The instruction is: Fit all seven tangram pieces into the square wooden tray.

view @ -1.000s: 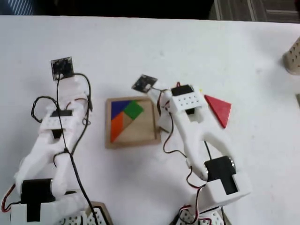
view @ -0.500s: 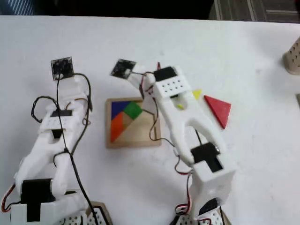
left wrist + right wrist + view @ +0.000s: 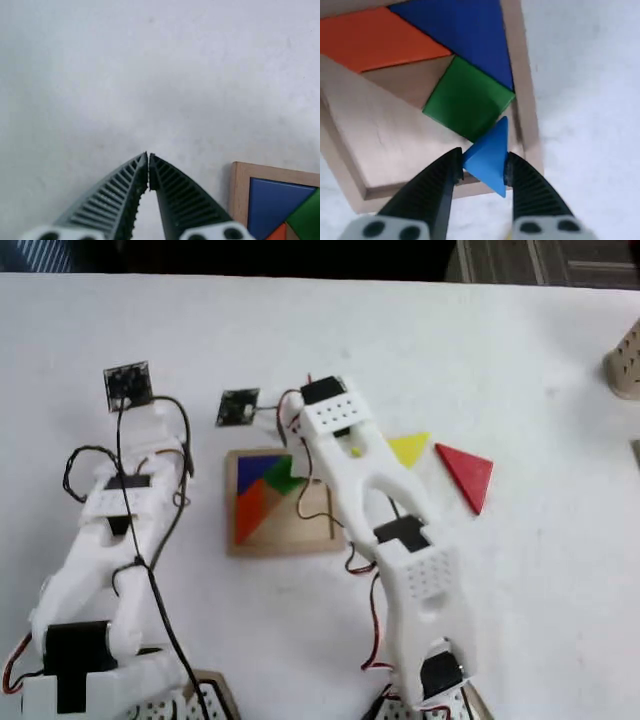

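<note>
Tray (image 3: 280, 546) sits about mid-table (image 3: 500, 360). Inside it: blue triangle (image 3: 258, 470) in the 11 o'clock corner, orange piece (image 3: 248, 510) at 8 o'clock, green square (image 3: 467, 102) at 12 o'clock, edge against the blue. The tray's 3-to-6 o'clock half is bare wood. Right gripper (image 3: 484, 160) is clamped on a small blue triangle (image 3: 489, 157), held over the rim near 1 o'clock, just beside the green square's corner; can't tell if they touch. Yellow triangle (image 3: 410, 448) and red triangle (image 3: 468, 475) lie on the table at the tray's 2-3 o'clock, red farther out. Left gripper (image 3: 148, 157) is closed and empty, over the table off the tray's 10 o'clock. Progress: three seated, a fourth in hand and not yet placed, and at least two to fetch. Under half done, I'd judge.
</note>
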Robot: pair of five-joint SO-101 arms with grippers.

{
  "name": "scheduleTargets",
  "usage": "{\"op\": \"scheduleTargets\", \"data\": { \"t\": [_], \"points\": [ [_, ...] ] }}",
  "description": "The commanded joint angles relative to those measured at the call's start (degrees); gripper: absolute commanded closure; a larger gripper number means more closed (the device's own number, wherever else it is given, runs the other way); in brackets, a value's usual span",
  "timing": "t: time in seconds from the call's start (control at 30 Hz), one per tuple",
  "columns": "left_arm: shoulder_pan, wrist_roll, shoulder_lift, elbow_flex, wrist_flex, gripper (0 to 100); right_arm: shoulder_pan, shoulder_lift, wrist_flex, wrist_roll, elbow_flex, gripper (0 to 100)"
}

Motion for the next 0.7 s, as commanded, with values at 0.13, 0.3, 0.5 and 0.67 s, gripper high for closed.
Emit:
{"op": "scheduleTargets", "data": {
  "t": [0.13, 0.3, 0.5, 0.67],
  "points": [
    [-0.75, -0.44, -0.22, -0.62, -1.58, 97, -0.13, 1.19, 5.05, 1.67, -7.56, 80.3],
    [-0.75, -0.44, -0.22, -0.53, -1.58, 97, -0.4, 1.36, 5.41, 1.49, -9.41, 78.6],
    [-0.75, -0.44, -0.22, -0.53, -1.58, 97, 1.1, -0.48, 5.49, -8.18, -13.71, 78.8],
    [-0.75, -0.44, -0.22, -0.53, -1.58, 97, 3.82, -3.56, 5.49, -21.27, -14.95, 95.9]
  ]
}}
